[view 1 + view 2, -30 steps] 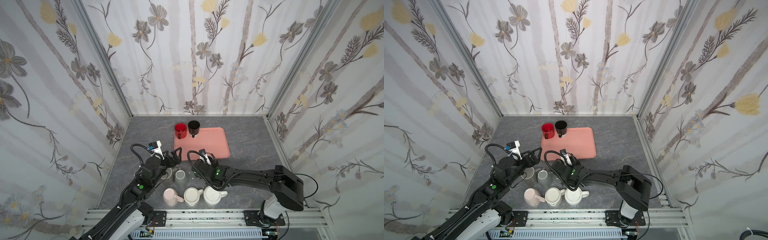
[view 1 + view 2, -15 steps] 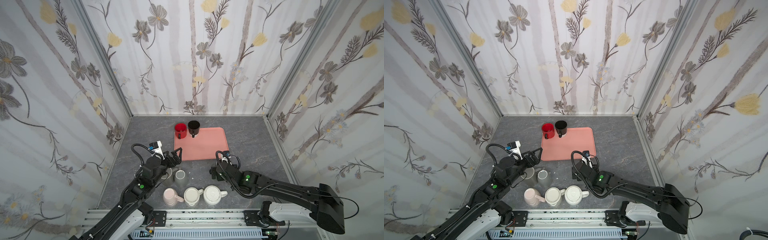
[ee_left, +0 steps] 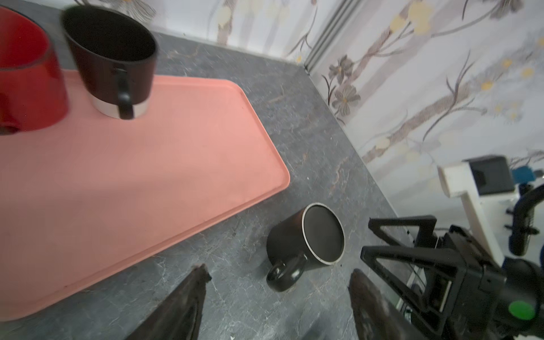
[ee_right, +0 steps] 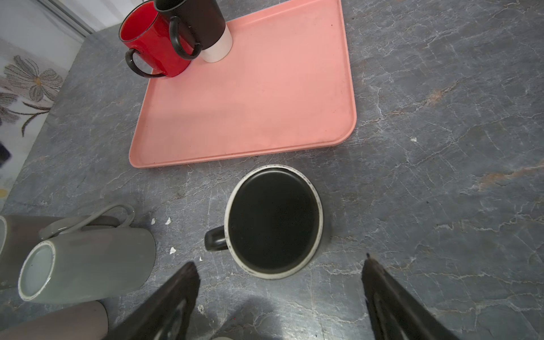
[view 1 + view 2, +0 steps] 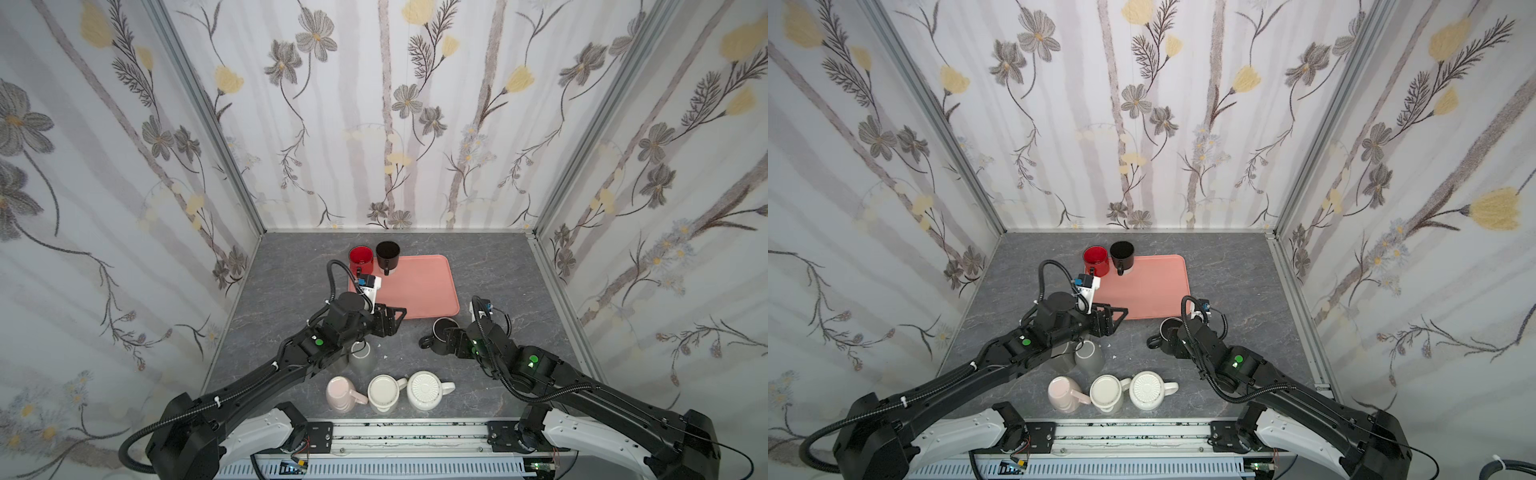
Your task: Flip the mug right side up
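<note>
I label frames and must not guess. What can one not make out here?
Rear grey mug: both top views, mostly under the left arm.
Red mug: left wrist view, cut by the edge.
Pinkish shape: right wrist view, cut off at the corner, too blurred to name.

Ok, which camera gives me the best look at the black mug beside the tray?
Right wrist: the black mug sits large and unblocked, ringed face up, handle clear. Left wrist shows the mug smaller, side-on. Both top views show it tiny.
</note>
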Controlling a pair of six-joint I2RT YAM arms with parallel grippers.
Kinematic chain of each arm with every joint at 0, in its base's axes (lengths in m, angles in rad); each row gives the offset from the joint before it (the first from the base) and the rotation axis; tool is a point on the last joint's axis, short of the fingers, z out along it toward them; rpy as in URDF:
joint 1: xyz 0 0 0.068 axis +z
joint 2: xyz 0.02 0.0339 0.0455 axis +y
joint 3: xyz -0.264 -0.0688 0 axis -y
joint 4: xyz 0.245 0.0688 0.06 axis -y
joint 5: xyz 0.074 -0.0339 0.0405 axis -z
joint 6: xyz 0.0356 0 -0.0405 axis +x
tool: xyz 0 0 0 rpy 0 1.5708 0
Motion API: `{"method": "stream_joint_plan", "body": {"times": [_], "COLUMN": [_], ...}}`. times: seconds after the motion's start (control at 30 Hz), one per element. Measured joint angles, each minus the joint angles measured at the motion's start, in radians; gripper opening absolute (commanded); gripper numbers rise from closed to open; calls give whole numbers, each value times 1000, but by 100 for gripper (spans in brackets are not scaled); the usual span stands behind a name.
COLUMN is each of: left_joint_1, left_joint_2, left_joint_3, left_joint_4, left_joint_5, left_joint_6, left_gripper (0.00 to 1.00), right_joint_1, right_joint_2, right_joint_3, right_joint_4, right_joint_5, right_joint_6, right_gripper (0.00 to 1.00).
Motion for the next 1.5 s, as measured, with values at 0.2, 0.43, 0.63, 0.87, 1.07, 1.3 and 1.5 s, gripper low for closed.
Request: {"method": "stream_joint_plan", "body": {"times": [0.2, 0.43, 0.63, 0.87, 1.07, 1.3, 1.5], "left_joint_1": [-123, -193, -241, -261, -266, -274, -279], "left_joint_2": [138, 276, 369, 439, 494, 521, 540], "left_joint_3": [32, 41, 54, 87, 123, 143, 150], "left_joint_4": [-32, 12, 75, 102, 112, 115, 127], "left_joint_5": [-63, -111, -144, -213, -256, -276, -272], "left_joint_6": [90, 163, 220, 288, 335, 376, 406], "left_gripper": [69, 68, 64, 50, 40, 31, 20], "right_joint_1": [-23, -58, -69, -116, -138, -161, -179], "right_joint_2": [-34, -76, -109, -147, -157, -171, -179], "right_joint_3": [-18, -44, -55, -77, -85, -94, -105], "right_joint_4": [0, 21, 35, 45, 52, 58, 59], "right_joint_5": [-8, -43, -59, -87, -104, -116, -138], "right_joint_6": [0, -9, -23, -37, -45, -57, -60], "right_gripper": [87, 87, 87, 87, 87, 87, 87]}}
